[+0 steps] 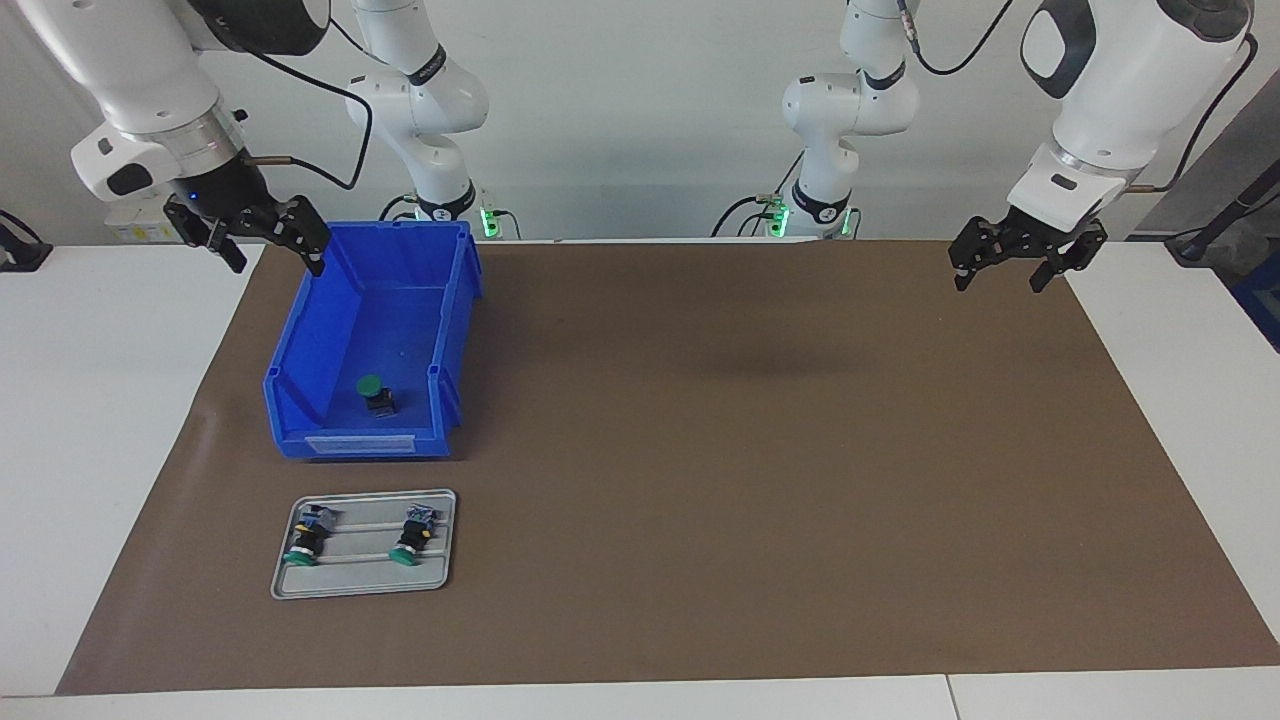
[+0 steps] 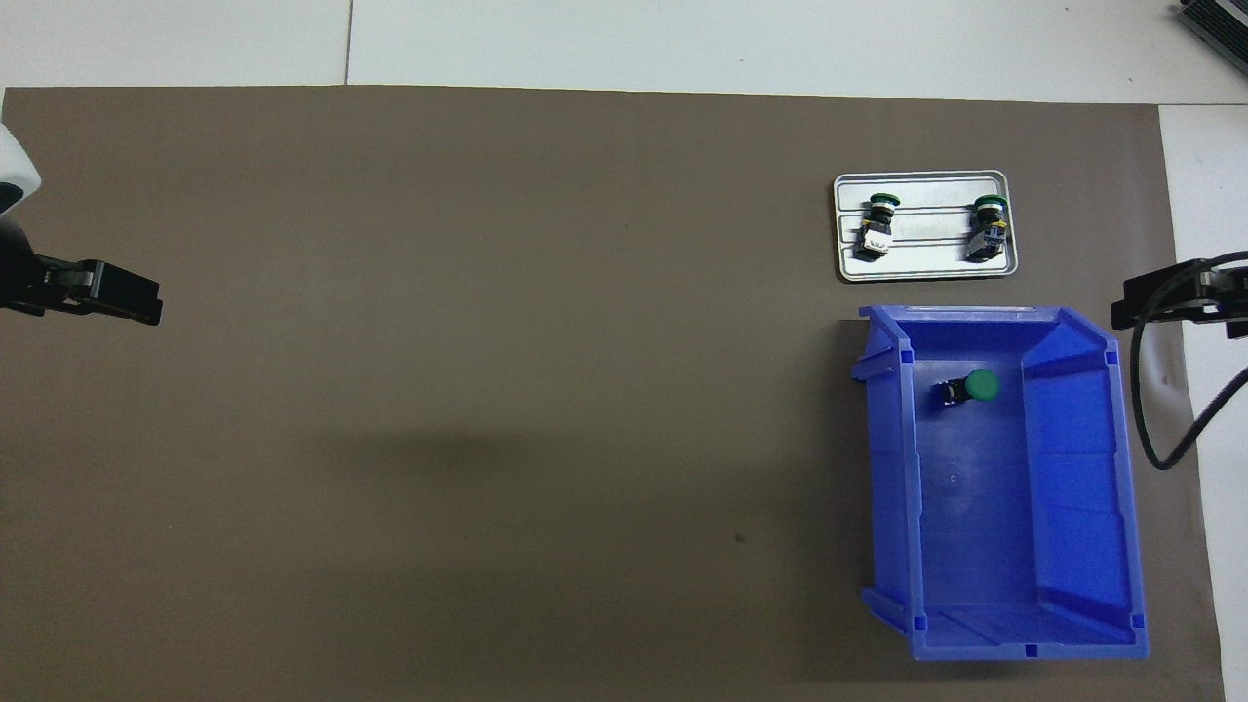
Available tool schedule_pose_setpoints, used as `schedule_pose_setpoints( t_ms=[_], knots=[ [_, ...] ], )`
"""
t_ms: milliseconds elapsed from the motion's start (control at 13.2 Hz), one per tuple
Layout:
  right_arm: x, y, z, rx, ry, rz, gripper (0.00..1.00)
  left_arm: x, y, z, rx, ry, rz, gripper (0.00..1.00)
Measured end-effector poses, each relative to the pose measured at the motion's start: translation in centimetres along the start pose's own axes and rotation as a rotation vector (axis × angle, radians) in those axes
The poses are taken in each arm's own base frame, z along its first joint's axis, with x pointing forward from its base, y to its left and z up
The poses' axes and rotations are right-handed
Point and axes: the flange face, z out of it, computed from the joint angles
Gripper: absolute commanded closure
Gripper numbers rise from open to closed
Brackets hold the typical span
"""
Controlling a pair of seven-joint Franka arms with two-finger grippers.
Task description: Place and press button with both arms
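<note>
We are holding both arms raised, jaws apart and empty: the right gripper (image 1: 262, 240) over the bin's (image 1: 300, 350) end farthest from us, the left gripper (image 1: 1010, 265) over the mat's (image 1: 750, 450) edge. Below the right gripper, one button (image 1: 375, 396) is lying in the bin; farther out, two buttons (image 1: 306, 540) (image 1: 414, 535) are resting on the tray (image 1: 365, 590).

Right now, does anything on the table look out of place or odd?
Nothing looks damaged or spilled. One button sits alone in the blue bin, while two buttons lie on their sides on the grey tray, farther from the robots.
</note>
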Motion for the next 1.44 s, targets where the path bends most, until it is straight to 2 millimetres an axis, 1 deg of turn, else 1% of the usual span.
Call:
schedule_pose_setpoints(
  t_ms=[529, 1133, 1435],
  knots=[
    [-0.2, -0.08, 0.63, -0.012, -0.019, -0.013, 0.0, 0.0, 0.0, 0.0, 0.0, 0.0, 0.0, 0.0],
    [-0.7, -0.65, 0.64, -0.034, -0.02, -0.031, 0.0, 0.0, 0.0, 0.0, 0.0, 0.0, 0.0, 0.0],
    [-0.75, -0.5, 0.55, -0.033, -0.018, -0.028, 0.0, 0.0, 0.0, 0.0, 0.0, 0.0, 0.0, 0.0]
  ],
)
